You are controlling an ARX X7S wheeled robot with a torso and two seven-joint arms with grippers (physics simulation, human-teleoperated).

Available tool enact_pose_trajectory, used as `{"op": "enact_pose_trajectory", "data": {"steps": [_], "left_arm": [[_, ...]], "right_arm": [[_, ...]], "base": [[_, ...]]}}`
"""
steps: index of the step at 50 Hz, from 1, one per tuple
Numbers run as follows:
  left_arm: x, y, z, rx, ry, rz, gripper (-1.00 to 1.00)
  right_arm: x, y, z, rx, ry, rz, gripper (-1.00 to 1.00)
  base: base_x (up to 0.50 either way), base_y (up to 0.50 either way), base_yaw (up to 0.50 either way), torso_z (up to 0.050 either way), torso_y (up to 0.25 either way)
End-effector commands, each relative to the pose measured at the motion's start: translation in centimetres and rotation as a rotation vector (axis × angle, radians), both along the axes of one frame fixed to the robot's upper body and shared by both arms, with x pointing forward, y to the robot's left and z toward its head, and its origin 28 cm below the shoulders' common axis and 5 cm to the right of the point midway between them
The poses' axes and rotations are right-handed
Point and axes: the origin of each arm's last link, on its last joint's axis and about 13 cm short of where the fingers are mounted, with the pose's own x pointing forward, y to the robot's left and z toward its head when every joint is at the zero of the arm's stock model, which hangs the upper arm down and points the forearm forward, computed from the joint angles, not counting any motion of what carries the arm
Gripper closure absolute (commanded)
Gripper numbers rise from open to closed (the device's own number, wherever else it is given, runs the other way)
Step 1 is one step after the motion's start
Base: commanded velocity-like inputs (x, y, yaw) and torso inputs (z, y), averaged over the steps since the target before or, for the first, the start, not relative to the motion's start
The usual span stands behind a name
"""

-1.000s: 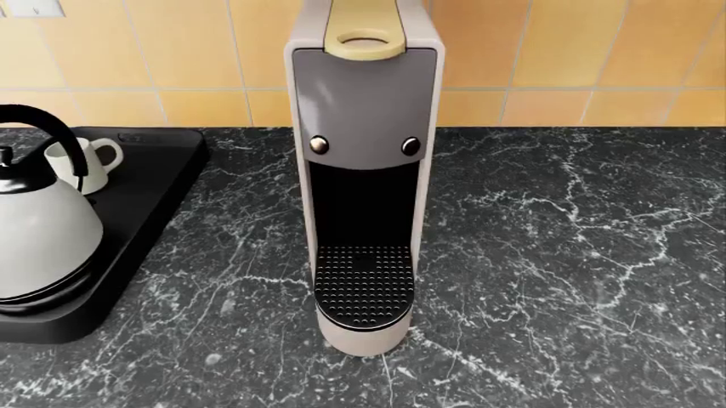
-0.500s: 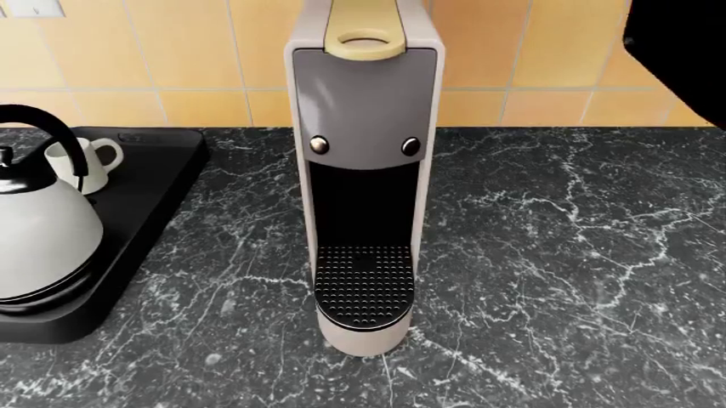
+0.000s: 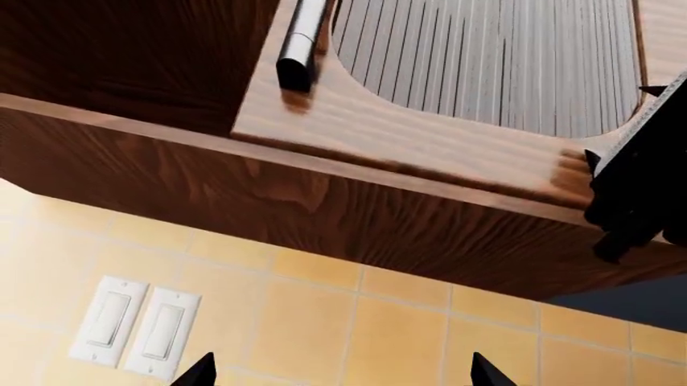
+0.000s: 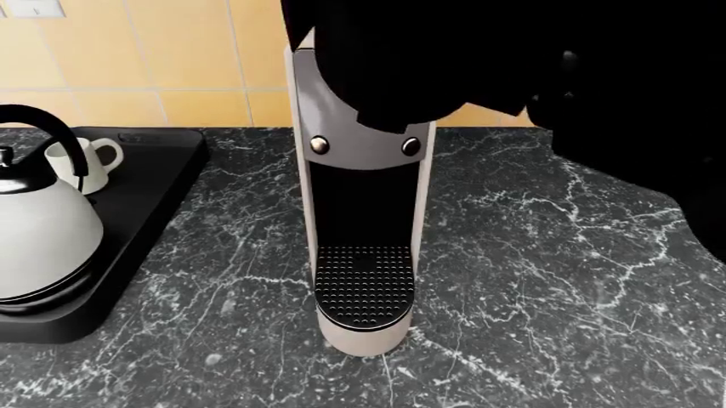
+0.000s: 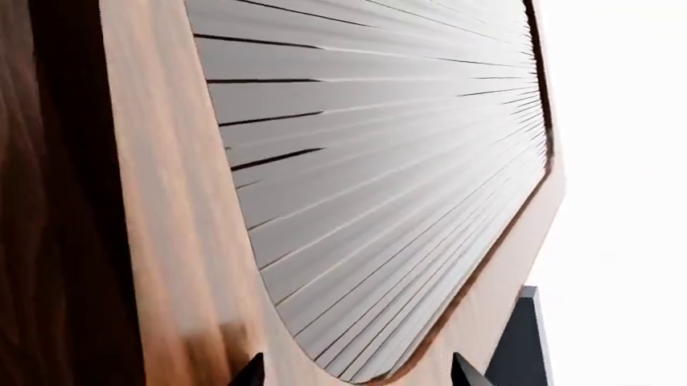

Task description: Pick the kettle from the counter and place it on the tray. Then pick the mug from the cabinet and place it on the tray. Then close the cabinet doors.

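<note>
A bulky black robot arm (image 4: 545, 76) fills the top and right of the head view, its hand out of sight there. In each wrist view two dark fingertips (image 3: 199, 371) (image 5: 251, 371) stand apart, nothing between them.

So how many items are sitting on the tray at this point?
2. The kettle stands at the near end of the tray, and the mug sits behind it, toward the wall. The tray's left part is out of frame, so more could be hidden.
</note>
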Motion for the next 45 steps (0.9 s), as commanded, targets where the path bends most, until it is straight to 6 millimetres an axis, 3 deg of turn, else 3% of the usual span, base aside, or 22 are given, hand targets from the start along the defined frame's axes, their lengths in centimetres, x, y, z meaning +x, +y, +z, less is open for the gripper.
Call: {"op": "enact_pose_trajectory", "data": {"steps": [1,5,8,13,17,23,32,36,37,39,41,43,45], "left_arm": [[0.0,0.0,0.0,-0.001,0.005,-0.001,-1.0],[0.0,-0.1,0.0,0.0,0.003,-0.002,-1.0],[0.0,-0.1,0.0,0.001,0.002,-0.004,-1.0],[0.0,-0.2,0.0,0.003,-0.001,-0.005,-1.0],[0.1,-0.4,0.1,0.008,-0.003,-0.009,-1.0],[0.1,-0.8,0.5,0.022,-0.009,-0.017,-1.0],[0.1,-1.5,1.8,0.047,-0.033,-0.023,-1.0],[-0.6,-1.6,3.1,0.026,-0.082,-0.028,-1.0],[-0.8,-1.7,3.4,0.024,-0.093,-0.028,-1.0],[-1.0,-1.8,3.8,0.031,-0.106,-0.027,-1.0],[-1.2,-1.9,4.2,0.041,-0.119,-0.023,-1.0],[-1.3,-2.0,4.4,0.049,-0.128,-0.017,-1.0],[-1.4,-2.0,4.6,0.054,-0.137,-0.01,-1.0]], "right_arm": [[5.4,-3.2,-3.6,0.29,0.605,-0.046,-1.0],[3.8,-2.7,-1.2,0.38,0.58,0.082,-1.0],[1.3,-3.1,1.1,0.467,0.53,0.232,-1.0],[-4.5,-4.7,4.3,0.648,0.383,0.462,-1.0],[-9.5,-6.3,4.2,0.727,0.286,0.564,-1.0],[-15.1,-8.8,-0.8,0.817,0.247,0.576,-1.0],[-19.2,-14.5,-11.9,0.869,0.23,0.656,-1.0],[-18.4,-14.9,-13.0,0.88,0.25,0.637,-1.0],[-18.0,-14.7,-14.2,0.822,0.381,0.596,-1.0],[-17.9,-13.2,-17.1,0.639,0.766,0.687,-1.0],[-17.6,-14.0,-20.0,0.56,0.921,0.712,-1.0],[-17.4,-16.4,-22.3,0.606,0.878,0.566,-1.0],[-17.8,-17.6,-21.3,0.773,0.655,0.582,-1.0]], "base": [[0.0,0.0,0.0,0.0,0.0],[0.01,0.0,0.0,0.0,0.0],[0.01,0.0,0.0,0.0,0.0],[0.0,0.0,0.0,0.0,0.0],[0.0,0.0,0.0,0.0,0.0],[0.0,0.0,0.0,0.0,0.0],[0.0,0.0,0.0,0.0,0.0],[0.0,0.0,0.0,0.0,0.0],[0.0,0.0,0.0,0.0,0.0],[0.0,0.0,0.0,0.0,0.0],[0.0,0.0,0.0,0.0,0.0],[0.0,0.1,0.0,0.0,0.0],[0.0,0.37,0.0,0.0,0.0]]}}
